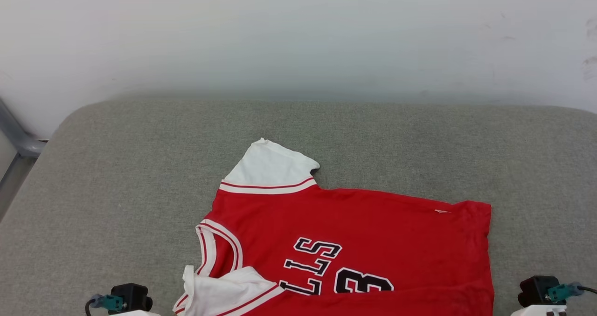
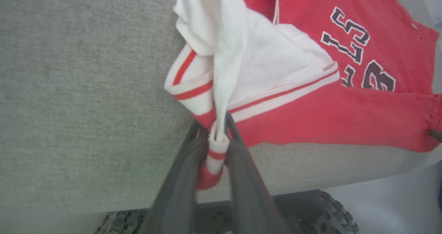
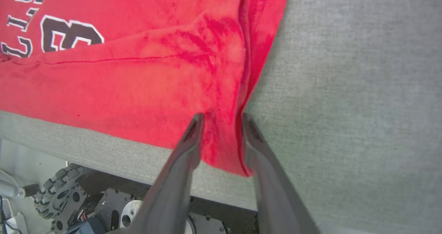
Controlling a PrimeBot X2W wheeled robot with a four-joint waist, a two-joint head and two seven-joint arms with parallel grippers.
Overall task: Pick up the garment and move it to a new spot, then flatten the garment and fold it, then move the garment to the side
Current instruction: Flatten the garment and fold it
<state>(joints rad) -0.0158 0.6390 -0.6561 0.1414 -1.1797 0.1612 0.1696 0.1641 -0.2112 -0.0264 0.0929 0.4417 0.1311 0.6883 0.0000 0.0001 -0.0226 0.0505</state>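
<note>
Bulls jersey (image 1: pixel 354 227) lies at 6 o'clock on the grey cushion (image 1: pixel 116 167) (head view). Wrist views add: left gripper (image 2: pixel 217 123) pinching its striped sleeve cuff (image 2: pixel 215 154); right gripper (image 3: pixel 222 122) parted, straddling the hem (image 3: pixel 221 147)

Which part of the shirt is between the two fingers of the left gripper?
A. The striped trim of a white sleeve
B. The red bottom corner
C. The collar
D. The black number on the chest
A: in the left wrist view, the red-and-white striped sleeve trim of the garment sits between the two dark fingers of the left gripper.
</note>
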